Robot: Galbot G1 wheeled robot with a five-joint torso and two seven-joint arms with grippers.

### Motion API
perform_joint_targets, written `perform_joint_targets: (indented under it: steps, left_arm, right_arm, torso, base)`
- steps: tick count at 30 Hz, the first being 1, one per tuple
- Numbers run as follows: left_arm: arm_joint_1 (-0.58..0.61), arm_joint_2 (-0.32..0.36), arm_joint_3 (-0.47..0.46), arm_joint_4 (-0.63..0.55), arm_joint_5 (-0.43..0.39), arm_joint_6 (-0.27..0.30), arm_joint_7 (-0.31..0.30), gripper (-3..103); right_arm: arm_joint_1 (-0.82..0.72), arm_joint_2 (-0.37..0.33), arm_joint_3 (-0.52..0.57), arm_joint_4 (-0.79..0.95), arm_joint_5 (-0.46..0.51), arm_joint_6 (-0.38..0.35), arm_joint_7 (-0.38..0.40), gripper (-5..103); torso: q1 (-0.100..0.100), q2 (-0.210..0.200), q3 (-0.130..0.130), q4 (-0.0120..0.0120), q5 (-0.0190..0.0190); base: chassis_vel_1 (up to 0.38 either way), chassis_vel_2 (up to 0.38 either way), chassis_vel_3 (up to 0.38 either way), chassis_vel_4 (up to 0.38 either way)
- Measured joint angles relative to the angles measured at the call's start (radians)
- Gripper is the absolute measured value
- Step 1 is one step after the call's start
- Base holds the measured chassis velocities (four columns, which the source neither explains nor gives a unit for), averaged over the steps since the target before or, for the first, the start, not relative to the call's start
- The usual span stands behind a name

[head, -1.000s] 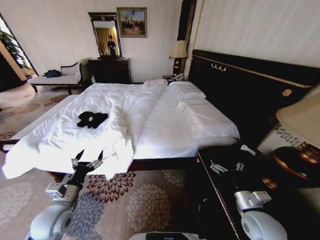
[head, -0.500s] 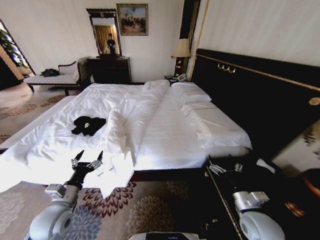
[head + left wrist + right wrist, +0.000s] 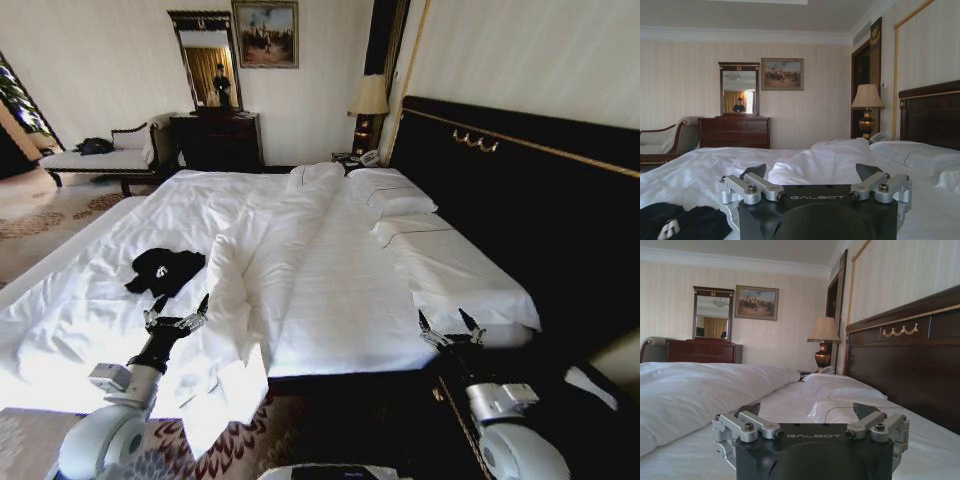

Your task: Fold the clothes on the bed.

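The crumpled black soft-fabric T-shirt [image 3: 164, 270] lies unfolded on the large white-sheeted bed [image 3: 340, 290], so folding has not begun. The left claw [image 3: 176, 316] hangs spread near it; the right claw [image 3: 450, 332], also spread, hovers at the bed's near edge.

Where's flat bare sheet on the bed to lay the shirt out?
Flattest bare patch: the white sheet between the bunched white duvet ridge and the white pillows by the dark headboard. Crowded: left of the ridge, where the crumpled black T-shirt lies on rumpled duvet, the open left gripper just short of it.
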Motion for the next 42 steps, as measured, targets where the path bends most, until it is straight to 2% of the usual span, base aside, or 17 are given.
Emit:
perform_joint_targets:
  steps: [17,21,42]
  left_arm:
    - [-0.019,0.006,0.005,0.020,-0.004,0.003,-0.006,100]
    - [-0.024,0.005,0.005,0.021,-0.038,0.011,-0.014,100]
    - [-0.016,0.002,0.002,0.023,-0.025,0.004,-0.013,100]
  right_arm:
    - [0.002,0.007,0.000,0.009,0.003,-0.019,0.005,100]
    - [0.010,0.004,0.012,0.003,0.016,-0.022,0.007,100]
    - [0.002,0.009,0.000,0.011,0.003,-0.024,0.009,100]
  torso:
    - [0.000,0.000,0.000,-0.0002,0.0001]
    - [0.000,0.000,0.000,0.0000,0.0000]
    - [0.000,0.000,0.000,-0.0001,0.0003]
  base:
    - [-0.014,0.153,0.007,-0.151]
    - [0.178,0.202,-0.161,-0.229]
    - [0.256,0.298,-0.256,-0.293]
